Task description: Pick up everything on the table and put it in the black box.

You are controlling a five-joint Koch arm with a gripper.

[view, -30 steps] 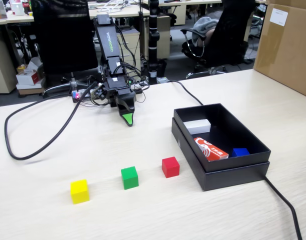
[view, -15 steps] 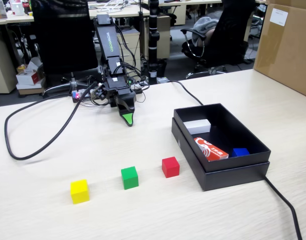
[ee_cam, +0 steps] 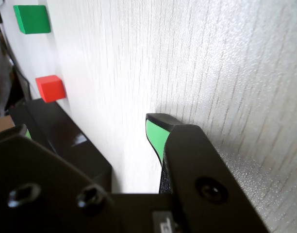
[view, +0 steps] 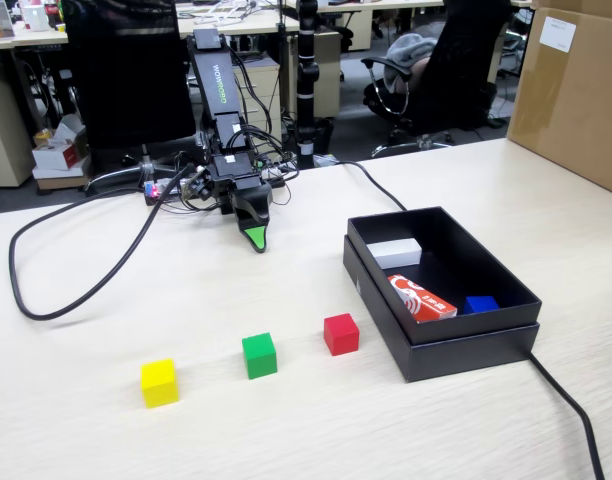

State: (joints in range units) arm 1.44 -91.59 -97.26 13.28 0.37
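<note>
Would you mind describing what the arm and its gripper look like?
The arm is black, with white lettering on its upper link and loose black cables bundled around its base. The gripper has black jaws tipped with bright green pads; the wrist view shows screw heads in its black body.

Even, soft office light falls on the beige wood-grain tabletop (view: 106, 440) in the fixed view, with faint shadows. In the wrist view, glare washes the tabletop (ee_cam: 211, 58) pale, and the near black hand (ee_cam: 160, 145) is blurred.
</note>
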